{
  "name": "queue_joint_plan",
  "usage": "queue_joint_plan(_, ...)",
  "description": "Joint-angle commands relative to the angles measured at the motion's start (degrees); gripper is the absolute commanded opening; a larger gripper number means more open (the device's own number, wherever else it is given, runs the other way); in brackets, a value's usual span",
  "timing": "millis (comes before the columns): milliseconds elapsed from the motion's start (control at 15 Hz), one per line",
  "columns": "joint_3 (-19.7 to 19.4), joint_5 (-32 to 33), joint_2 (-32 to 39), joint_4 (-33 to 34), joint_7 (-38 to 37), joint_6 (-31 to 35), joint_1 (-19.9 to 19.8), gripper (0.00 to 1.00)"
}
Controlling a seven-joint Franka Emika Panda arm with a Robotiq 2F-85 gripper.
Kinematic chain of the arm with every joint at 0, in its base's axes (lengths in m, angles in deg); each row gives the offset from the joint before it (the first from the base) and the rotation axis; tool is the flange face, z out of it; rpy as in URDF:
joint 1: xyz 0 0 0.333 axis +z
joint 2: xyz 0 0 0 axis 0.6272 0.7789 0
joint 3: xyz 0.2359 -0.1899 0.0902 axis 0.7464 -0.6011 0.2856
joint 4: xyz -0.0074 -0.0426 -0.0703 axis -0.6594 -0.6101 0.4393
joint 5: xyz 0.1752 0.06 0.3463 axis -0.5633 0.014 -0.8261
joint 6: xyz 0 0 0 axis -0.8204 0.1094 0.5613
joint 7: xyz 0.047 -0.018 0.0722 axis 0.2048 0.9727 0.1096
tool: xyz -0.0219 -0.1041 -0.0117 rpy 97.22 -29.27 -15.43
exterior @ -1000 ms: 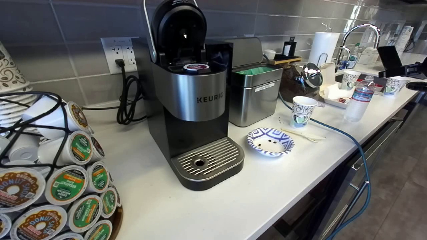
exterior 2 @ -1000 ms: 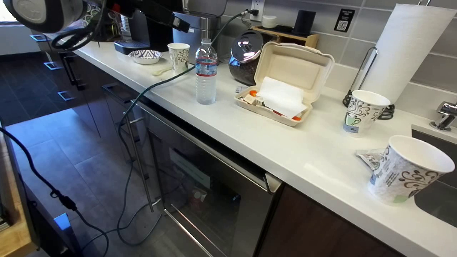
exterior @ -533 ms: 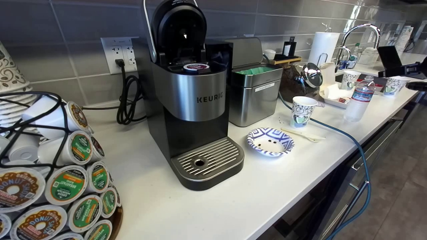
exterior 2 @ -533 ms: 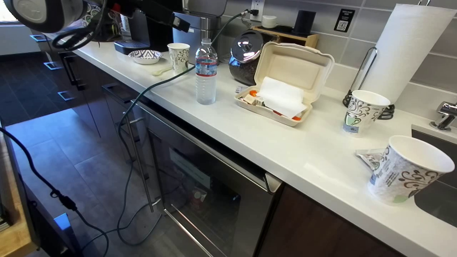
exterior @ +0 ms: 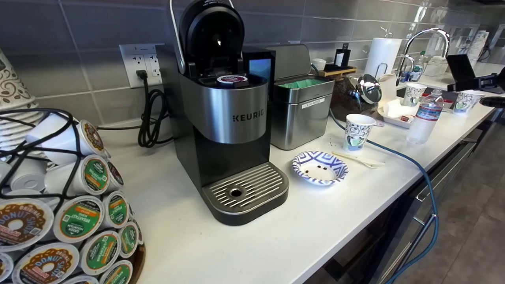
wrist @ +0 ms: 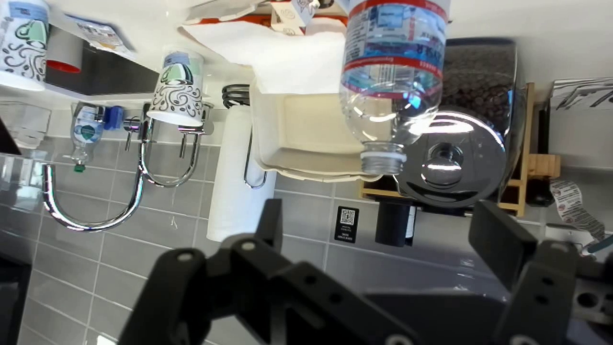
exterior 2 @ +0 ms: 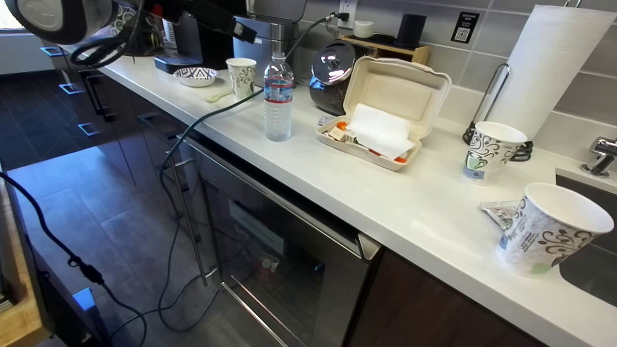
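Standing near counter edge (exterior 2: 284, 178) — bottle (exterior 2: 278, 106) (upright); fingers (wrist: 500, 242) spread.

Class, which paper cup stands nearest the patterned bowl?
The cup between that bowl and the water bottle; the towel-side cup, the sink-side cup and the cup stack are farther off.

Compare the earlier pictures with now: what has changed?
The screen on the coffee maker has lit up blue. Nothing visibly moved, and nothing was taken hold of or let go: the open gripper, water bottle and paper bowl stayed as they were.
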Motion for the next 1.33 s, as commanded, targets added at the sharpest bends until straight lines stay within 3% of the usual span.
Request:
queue_joint_plan(0,1.15,0.34,0.06,0.02,-0.24,0.02,-1.31,1.0)
queue_joint_plan(133,1.15,0.34,0.06,0.02,-0.24,0.02,-1.31,1.0)
queue_joint_plan(400,0.48,8.81,0.26,0.18,-1.61,-1.72,-2.08,1.0)
queue_joint_plan(733,-4.81,28.38,-0.47,0.21,-10.44,-1.22,-4.41,1.0)
queue_joint_plan(800,-2.21,21.08,0.02,0.29,-5.67,-0.79,-4.4,1.0)
queue_joint_plan(933,-3.44,25.7,-0.03,0.37,-8.32,-0.68,-5.09,1.0)
queue_joint_plan(1267,-3.48,26.43,-0.04,0.4,-8.82,-0.67,-5.1,1.0)
